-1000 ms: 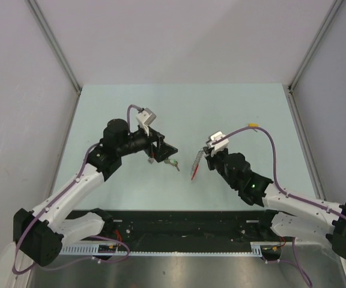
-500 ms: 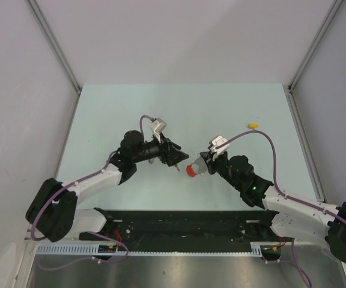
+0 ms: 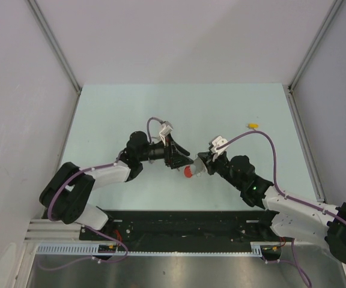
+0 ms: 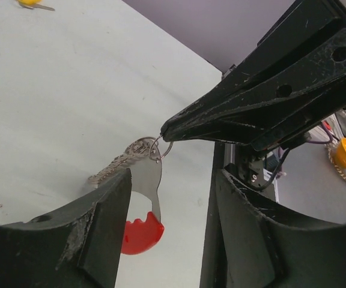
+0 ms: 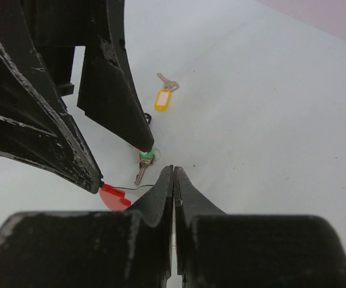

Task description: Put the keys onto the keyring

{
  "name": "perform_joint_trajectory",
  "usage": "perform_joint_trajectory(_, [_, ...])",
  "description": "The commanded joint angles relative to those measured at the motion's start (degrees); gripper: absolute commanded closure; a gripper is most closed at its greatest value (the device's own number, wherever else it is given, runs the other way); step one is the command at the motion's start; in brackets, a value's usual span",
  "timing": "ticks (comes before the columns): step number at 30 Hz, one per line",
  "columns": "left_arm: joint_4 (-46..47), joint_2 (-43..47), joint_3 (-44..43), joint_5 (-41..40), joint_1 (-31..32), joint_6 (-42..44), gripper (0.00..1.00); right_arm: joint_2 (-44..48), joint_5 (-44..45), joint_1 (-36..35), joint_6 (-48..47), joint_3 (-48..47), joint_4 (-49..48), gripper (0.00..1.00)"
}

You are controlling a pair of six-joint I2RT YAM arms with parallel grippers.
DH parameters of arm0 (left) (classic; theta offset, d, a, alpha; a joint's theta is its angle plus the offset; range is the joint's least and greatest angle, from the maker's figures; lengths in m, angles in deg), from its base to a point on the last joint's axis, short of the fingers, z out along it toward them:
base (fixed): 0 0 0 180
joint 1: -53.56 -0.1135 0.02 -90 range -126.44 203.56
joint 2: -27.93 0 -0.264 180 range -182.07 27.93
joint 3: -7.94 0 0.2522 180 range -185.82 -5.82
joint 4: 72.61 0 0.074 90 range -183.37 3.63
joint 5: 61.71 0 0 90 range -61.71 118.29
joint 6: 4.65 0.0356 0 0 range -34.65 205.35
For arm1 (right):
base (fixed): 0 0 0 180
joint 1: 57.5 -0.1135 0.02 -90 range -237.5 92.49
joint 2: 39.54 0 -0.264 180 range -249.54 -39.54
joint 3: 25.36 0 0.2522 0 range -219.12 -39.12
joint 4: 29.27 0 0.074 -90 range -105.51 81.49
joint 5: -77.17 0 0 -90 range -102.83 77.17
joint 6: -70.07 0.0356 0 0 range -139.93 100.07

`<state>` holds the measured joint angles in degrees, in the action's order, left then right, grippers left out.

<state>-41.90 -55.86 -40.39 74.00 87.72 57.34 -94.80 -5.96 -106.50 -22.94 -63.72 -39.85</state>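
Note:
My right gripper [image 5: 173, 172] is shut on the thin wire ring of the keyring, and its black fingertips [image 4: 176, 125] pinch that ring from the side. Below the ring hang a silver plate [image 4: 150, 178], the grey coiled part [image 4: 114, 166] and the red plastic piece [image 4: 142, 234], which also shows in the top view [image 3: 188, 173]. My left gripper [image 4: 173, 180] is open, with the red piece and plate just beyond its fingertips. A green-headed key [image 5: 145, 158] lies on the table under one left fingertip [image 5: 143, 141]. A yellow-tagged key [image 5: 163, 98] lies further off.
The yellow-tagged key [image 3: 253, 126] lies alone on the pale green table [image 3: 221, 108] at the right back. Grey walls close in three sides. A black rail [image 3: 185, 225] with cables runs along the near edge. Both grippers [image 3: 191, 163] meet near the table's middle.
The left arm has reached right toward the keyring and its jaws have narrowed. The right gripper kept its grip and turned the keyring toward the left gripper.

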Motion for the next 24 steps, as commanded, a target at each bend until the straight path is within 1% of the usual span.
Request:
perform_joint_trajectory(1, [1.9,-2.2,-3.9,4.1,0.9,0.8,0.37,1.1,-1.5,0.2,0.6,-0.1,-4.3,1.0])
perform_joint_trajectory(8, [-1.0,-4.5,-6.6,4.6,2.2,2.5,0.44,1.4,-2.2,0.2,0.6,-0.1,-4.1,1.0])
perform_joint_trajectory(9, [-1.4,-4.6,-7.0,4.6,2.3,2.9,0.46,1.5,-2.2,0.1,0.6,-0.1,-4.1,1.0])
perform_joint_trajectory(13, [-2.3,-5.4,-7.3,4.4,2.8,3.6,0.51,1.7,-2.5,0.1,0.6,-0.1,-3.9,1.0])
perform_joint_trajectory(17, [-2.5,-6.3,-7.3,4.6,2.7,3.7,0.6,2.0,-3.2,0.0,0.9,-0.1,-3.6,1.0])
perform_joint_trajectory(21, [-3.3,-5.8,-7.3,4.5,2.8,4.2,0.66,2.4,-2.8,0.2,0.8,-0.1,-3.1,1.0])
perform_joint_trajectory(23, [-5.2,-5.2,-7.4,4.2,2.8,5.5,0.69,2.6,-2.8,0.2,0.8,-0.1,-2.8,1.0])
perform_joint_trajectory(24, [-6.0,-4.5,-7.5,4.0,2.8,6.1,0.73,2.7,-2.8,0.1,0.9,-0.1,-2.6,1.0])
